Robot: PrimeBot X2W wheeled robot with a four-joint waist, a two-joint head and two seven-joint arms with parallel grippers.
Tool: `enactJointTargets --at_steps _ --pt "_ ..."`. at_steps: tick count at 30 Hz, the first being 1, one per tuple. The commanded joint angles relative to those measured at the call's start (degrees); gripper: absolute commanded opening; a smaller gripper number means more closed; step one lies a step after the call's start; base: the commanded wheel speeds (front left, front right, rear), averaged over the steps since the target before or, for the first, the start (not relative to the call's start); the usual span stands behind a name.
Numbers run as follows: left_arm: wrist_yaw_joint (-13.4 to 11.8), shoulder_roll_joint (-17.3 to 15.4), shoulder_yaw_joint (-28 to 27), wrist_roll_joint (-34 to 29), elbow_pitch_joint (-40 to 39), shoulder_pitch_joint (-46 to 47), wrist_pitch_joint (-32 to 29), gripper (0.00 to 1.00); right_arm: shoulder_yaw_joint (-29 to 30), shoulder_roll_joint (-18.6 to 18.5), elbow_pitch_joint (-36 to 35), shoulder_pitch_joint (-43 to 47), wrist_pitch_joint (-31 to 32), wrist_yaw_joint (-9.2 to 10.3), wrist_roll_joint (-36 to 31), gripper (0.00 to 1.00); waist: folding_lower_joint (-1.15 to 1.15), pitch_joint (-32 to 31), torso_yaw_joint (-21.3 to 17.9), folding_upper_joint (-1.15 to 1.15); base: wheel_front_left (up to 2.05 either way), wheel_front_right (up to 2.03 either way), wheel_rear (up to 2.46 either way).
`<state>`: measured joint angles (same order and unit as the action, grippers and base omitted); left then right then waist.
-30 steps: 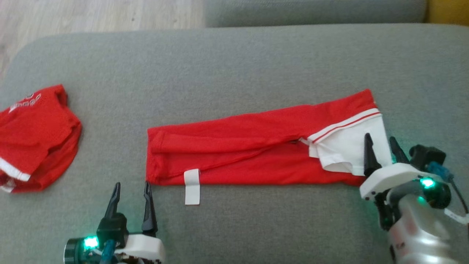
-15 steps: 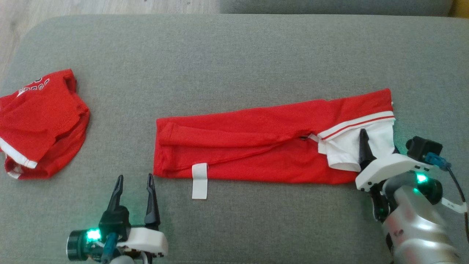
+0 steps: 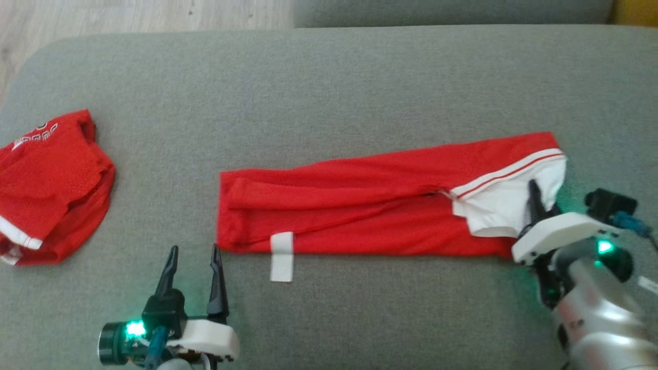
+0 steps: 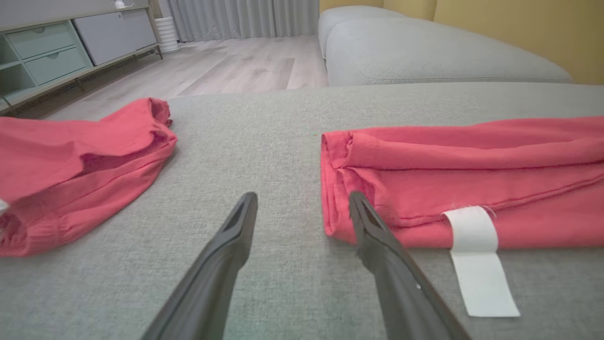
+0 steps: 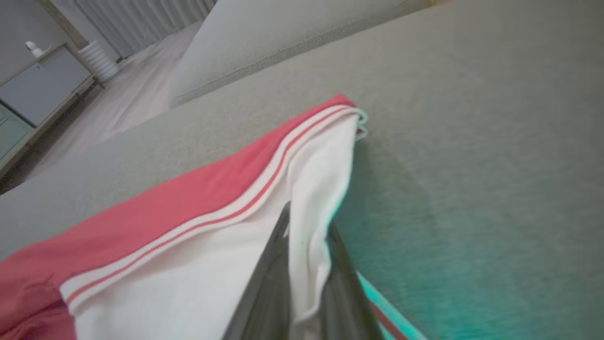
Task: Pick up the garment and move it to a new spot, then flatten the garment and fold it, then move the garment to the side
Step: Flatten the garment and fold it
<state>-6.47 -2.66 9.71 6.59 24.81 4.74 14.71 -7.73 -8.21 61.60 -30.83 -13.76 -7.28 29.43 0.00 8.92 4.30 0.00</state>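
Now, a long red cloth garment [image 3: 360, 210] with a white part at one end lies flat on a big grey soft sofa cushion [image 3: 329, 92]. It runs from the middle of the head view out to the right side. The right claw [image 3: 534, 192] is at the right edge of that view, at the white end of the garment. In the right wrist view, the right claw [image 5: 306, 222] comes up from the bottom middle, and its two dark fingers are pressed together with a fold of the white cloth pinched between them. The left claw [image 3: 195, 252] is at the lower left of the head view. Its fingers are spread wide and hold nothing. In the left wrist view, one dark finger of the left claw [image 4: 303, 198] is just beside the red end of the garment [image 4: 472, 160]. A small white tag [image 3: 281, 257] hangs out from the near edge of the garment onto the cushion. A second red bunched-up garment [image 3: 46, 190] sits at the far left of the head view, well apart from the long one. A pale wood floor [image 3: 128, 20] shows at the upper left.
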Motion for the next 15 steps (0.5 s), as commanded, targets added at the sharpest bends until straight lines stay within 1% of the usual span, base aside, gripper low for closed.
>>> enactJointTargets --at_steps 1,4,7,9,12,15 --pt "0.5 -0.2 -0.9 0.5 -1.4 2.0 0.3 1.0 -0.8 -1.8 -2.5 0.0 -1.1 -0.21 0.1 0.0 0.0 -0.8 -0.7 0.0 0.0 0.0 0.0" --pt "0.4 -0.2 -0.1 1.2 -1.1 1.7 0.3 1.0 -2.2 -2.0 -6.9 0.2 -1.2 -0.21 -0.5 0.0 0.0 -1.8 -1.1 0.0 0.0 0.0 0.0" --pt "0.6 -0.2 1.0 1.8 -0.7 1.4 0.3 1.0 -5.7 -0.4 -13.0 1.4 -1.2 -0.21 0.1 0.0 0.0 -2.8 -0.8 0.0 0.0 0.0 0.0" --pt "0.6 -0.2 1.9 2.2 -0.3 1.2 0.3 1.0 -9.2 0.8 -16.6 2.5 -1.2 -0.21 1.2 0.0 0.0 -3.4 -0.2 0.0 0.0 0.0 0.0" --pt "0.8 -0.2 3.5 2.7 0.0 0.9 0.3 1.0 -15.0 2.2 -20.4 3.7 -1.2 -0.21 3.8 0.0 0.0 -4.3 1.6 0.0 0.0 0.0 0.0" --pt "1.2 -0.2 5.4 2.9 0.5 0.8 0.3 1.0 -19.3 3.2 -22.6 4.4 -0.8 -0.21 6.8 0.0 0.0 -4.9 4.5 0.0 0.0 0.0 0.0"
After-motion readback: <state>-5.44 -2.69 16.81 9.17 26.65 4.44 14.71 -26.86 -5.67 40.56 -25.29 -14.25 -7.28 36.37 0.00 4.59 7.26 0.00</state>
